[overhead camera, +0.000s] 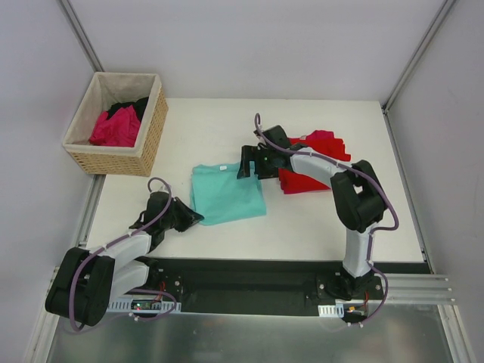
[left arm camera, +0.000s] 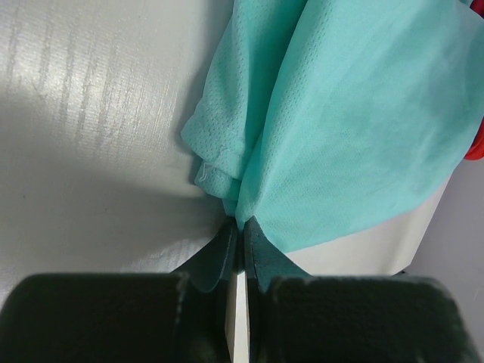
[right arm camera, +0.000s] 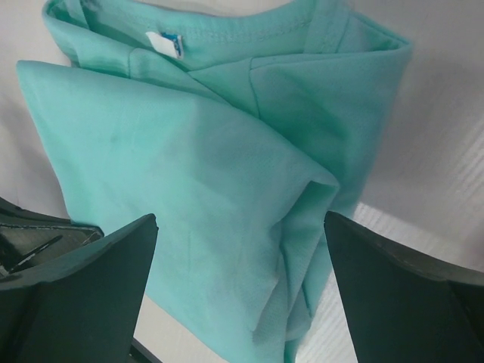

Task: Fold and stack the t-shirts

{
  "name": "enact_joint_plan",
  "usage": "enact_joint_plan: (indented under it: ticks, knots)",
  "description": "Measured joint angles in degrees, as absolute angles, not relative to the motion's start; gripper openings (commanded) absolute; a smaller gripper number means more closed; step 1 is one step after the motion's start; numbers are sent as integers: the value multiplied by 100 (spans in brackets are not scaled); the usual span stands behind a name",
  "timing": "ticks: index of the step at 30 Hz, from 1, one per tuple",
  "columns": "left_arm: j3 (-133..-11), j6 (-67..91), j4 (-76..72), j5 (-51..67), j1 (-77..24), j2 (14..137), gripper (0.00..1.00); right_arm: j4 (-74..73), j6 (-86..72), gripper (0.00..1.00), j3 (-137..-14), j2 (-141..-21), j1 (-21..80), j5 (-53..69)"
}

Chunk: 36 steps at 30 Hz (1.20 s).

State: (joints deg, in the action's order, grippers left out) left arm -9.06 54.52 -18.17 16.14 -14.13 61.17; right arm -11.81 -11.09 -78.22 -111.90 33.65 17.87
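Table (overhead camera: 318, 219): a white top inside pale walls, both arm bases bolted along its near edge.

Right arm (overhead camera: 355, 198): reaches left across the table, its forearm passing over the red shirt and hiding that shirt's middle.

Basket (overhead camera: 106, 160): woven tan with a beige lining, standing at the far left corner, well apart from both grippers.

Teal t-shirt (overhead camera: 227, 195) (left arm camera: 363, 113) (right arm camera: 189, 174): lies at the table's centre, folded into a rough square of several layers. The collar is at the far edge and a soft ridge of cloth runs along the right side.

Red t-shirt (overhead camera: 302, 184): a folded bundle just right of the teal one, their edges near or touching under the arm; which, I cannot tell.

Magenta t-shirt (overhead camera: 115, 128): crumpled in the basket, with a black t-shirt (overhead camera: 132, 106) behind it.

Right gripper (overhead camera: 249, 162) (right arm camera: 240, 219): jaws spread wide and holding nothing. It is poised over the teal shirt's far right part, one finger to each side of the folded ridge.

Left gripper (overhead camera: 195, 218) (left arm camera: 240, 227): jaws pressed together at the teal shirt's near left corner. The cloth's folds gather into the tips, which pinch its edge.

Neck label (overhead camera: 222, 166) (right arm camera: 165, 44): small and white, inside the teal collar.
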Motion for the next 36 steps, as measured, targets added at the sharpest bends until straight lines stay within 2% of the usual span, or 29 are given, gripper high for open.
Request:
enact_joint_plan:
  ticks: [19, 21, 22, 27, 28, 32, 33, 34, 36]
  knots:
    - [-921, 5443, -1925, 1732, -1339, 6241, 0, -1435, -720, 97, -8243, -11697, 3116, 1135]
    - [-921, 5441, -1931, 1745, -1337, 6243, 0, -1431, -720, 88, -8322, -11758, 3116, 1127]
    - [-921, 5441, -1931, 1750, -1313, 6243, 0, -1424, -718, 78, -8355, -11786, 3116, 1120]
    - [-919, 5422, -1927, 1791, -1258, 6250, 0, -1369, -744, 54, -8571, -12014, 3103, 1138]
    - [-919, 5408, -1927, 1796, -1229, 6250, 0, -1367, -755, 46, -8606, -12055, 3098, 1142]
    - [-919, 5369, -1922, 1809, -1188, 6248, 0, -1347, -814, 24, -8729, -12204, 3076, 1197]
    - [-919, 5356, -1925, 1809, -1186, 6248, 0, -1343, -829, 11, -8739, -12234, 3072, 1221]
    - [-919, 5343, -1925, 1809, -1186, 6248, 0, -1341, -838, 2, -8750, -12252, 3072, 1240]
    - [-919, 5325, -1925, 1817, -1153, 6248, 0, -1363, -838, 1, -8750, -12269, 3072, 1258]
